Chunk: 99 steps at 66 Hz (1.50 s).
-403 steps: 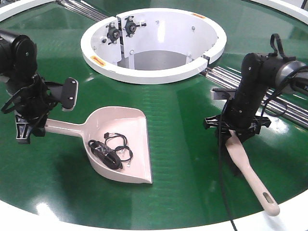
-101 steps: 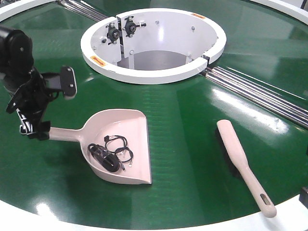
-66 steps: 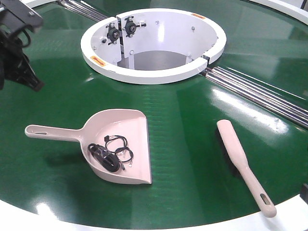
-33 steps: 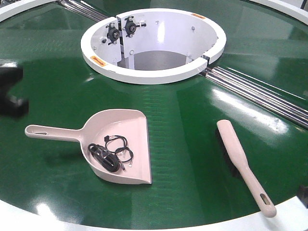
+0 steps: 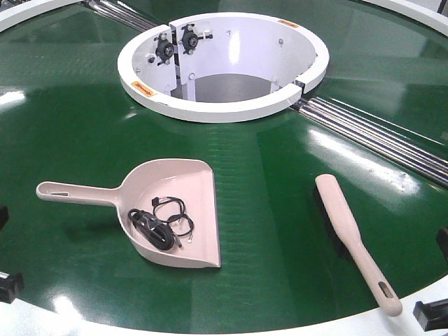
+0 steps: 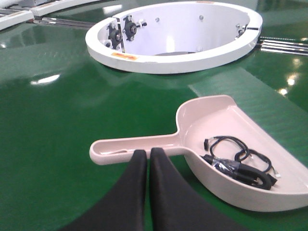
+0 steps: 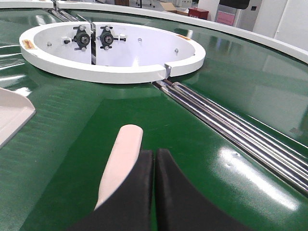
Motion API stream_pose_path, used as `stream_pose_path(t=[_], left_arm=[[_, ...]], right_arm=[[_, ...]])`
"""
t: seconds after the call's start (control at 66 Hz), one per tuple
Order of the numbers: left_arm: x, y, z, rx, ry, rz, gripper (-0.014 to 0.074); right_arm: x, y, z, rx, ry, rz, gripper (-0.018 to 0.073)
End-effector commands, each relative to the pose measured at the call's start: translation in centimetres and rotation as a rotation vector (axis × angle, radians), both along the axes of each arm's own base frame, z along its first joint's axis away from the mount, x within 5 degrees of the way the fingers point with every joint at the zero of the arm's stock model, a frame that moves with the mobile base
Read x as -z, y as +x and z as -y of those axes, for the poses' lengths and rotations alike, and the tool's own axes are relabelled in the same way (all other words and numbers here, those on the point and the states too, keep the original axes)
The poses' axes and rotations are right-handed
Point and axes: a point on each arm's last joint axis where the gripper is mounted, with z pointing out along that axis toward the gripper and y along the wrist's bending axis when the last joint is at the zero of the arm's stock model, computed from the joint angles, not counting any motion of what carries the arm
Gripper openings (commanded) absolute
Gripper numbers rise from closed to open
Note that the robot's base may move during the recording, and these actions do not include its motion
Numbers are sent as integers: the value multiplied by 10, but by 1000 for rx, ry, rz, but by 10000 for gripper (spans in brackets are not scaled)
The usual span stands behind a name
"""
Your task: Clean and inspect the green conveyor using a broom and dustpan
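Dustpan (image 5: 175, 210) on conveyor (image 5: 84, 126), handle toward left; black cable (image 6: 236, 161) inside. Left claw (image 6: 148, 156) closed, empty, just behind handle. Broom (image 5: 350, 231) flat on right, long axis toward rim. Right claw (image 7: 154, 156) closed, empty, just behind broom.

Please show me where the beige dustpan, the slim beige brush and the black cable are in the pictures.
Pale pinkish-beige plastic dustpan (image 5: 183, 183): front view, bare scoop floor.
Slim pale beige hand brush (image 5: 345, 224): front view, middle of its back.
Black coiled cable (image 5: 159, 225): front view, bundle inside the dustpan.
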Motion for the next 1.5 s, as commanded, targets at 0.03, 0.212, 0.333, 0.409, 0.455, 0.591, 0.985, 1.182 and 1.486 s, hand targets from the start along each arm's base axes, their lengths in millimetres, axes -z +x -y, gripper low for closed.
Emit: stream_pose_path(t=[0.03, 0.212, 0.333, 0.409, 0.455, 0.591, 0.985, 1.182, 1.486], left_arm=[[-12, 2, -1, -21, -25, 75, -7], [-12, 2, -1, -20, -25, 72, -7], [-12, 2, -1, -20, -25, 71, -7], [-12, 2, -1, -20, -25, 71, -7], [-12, 2, -1, -20, -25, 71, -7], [-12, 2, -1, -18, -23, 69, -7], [8, -23, -18, -115, 43, 139, -7], [46, -49, -26, -203, -27, 182, -7], [66, -68, -28, -235, -125, 194, -7]], right_arm=[[-16, 3, 1, 12, 1, 104, -1], [-16, 3, 1, 12, 1, 104, -1], [-16, 3, 1, 12, 1, 104, -1], [-16, 3, 1, 12, 1, 104, -1], [-16, 3, 1, 12, 1, 104, -1], [-16, 3, 1, 12, 1, 104, -1], [-16, 3, 1, 12, 1, 104, -1], [-16, 3, 1, 12, 1, 104, -1], [-16, 3, 1, 12, 1, 103, -1]])
